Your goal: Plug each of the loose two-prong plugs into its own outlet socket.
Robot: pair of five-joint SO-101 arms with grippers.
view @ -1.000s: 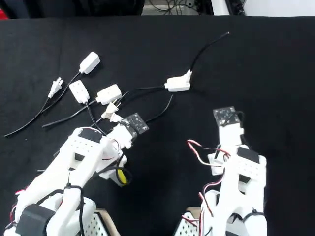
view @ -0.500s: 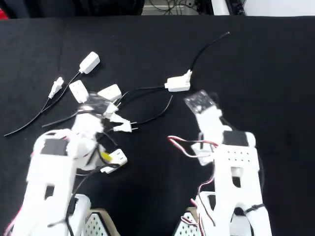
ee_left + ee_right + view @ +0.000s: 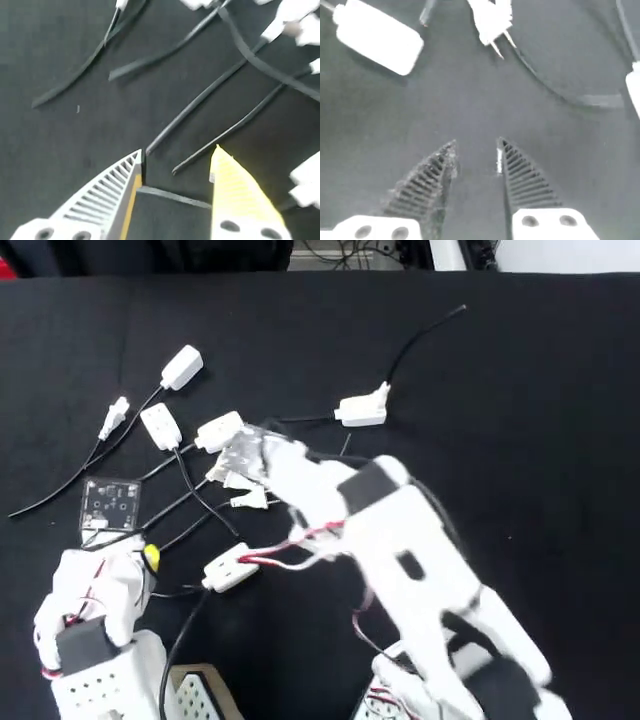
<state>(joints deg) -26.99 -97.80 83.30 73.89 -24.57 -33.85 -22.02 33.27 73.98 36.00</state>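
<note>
While my right tool (image 3: 476, 142) hangs released over the black surface (image 3: 470, 100) near a white two-prong plug (image 3: 492, 20), my left tool (image 3: 178, 150) gapes empty.

Five white socket blocks (image 3: 182, 367) (image 3: 160, 426) (image 3: 220, 431) (image 3: 362, 410) (image 3: 230, 567) can be counted, tbh. Three loose two-prong plugs (image 3: 113, 418) (image 3: 250, 500) (image 3: 226, 478) are made out, one half blurred. Two arms (image 3: 95, 590) (image 3: 400, 550) are counted. The tangled black cords (image 3: 420, 335) can't really be counted.

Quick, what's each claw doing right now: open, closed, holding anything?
Left claw: open, holding nothing.
Right claw: open, holding nothing.
</note>
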